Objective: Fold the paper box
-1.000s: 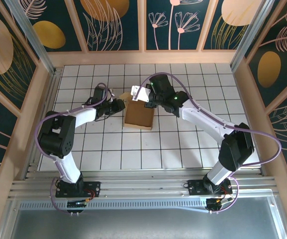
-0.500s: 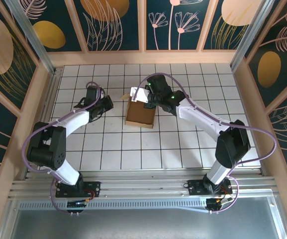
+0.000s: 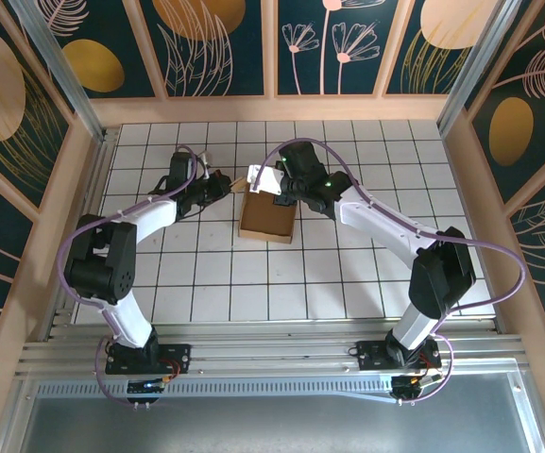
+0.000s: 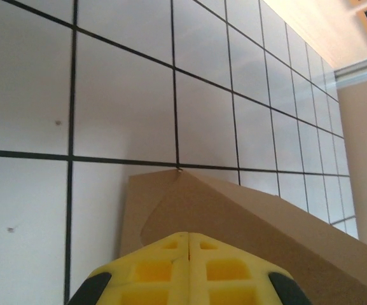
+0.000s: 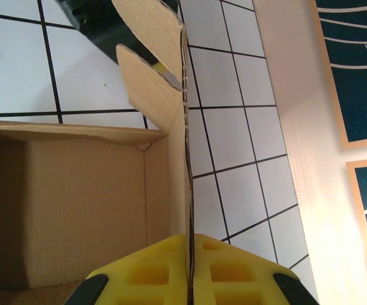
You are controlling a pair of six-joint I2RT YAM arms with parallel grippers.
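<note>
Top external — white gridded table [image 3: 348, 274], floral walls [image 3: 348, 38]; right gripper [image 3: 252, 188] tight on paper box [image 3: 267, 219], left gripper [image 3: 223, 185] closed.

- No words, numbers or brand marks can be read anywhere
- The paper box [image 3: 266, 219] shows plain brown cardboard, unprinted
- The desk [image 3: 348, 274] bears just a black grid on white tiles

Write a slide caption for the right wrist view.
Right gripper pinches a side wall of the open box, seen edge-on, with flaps beyond it over the tiled table.
</note>
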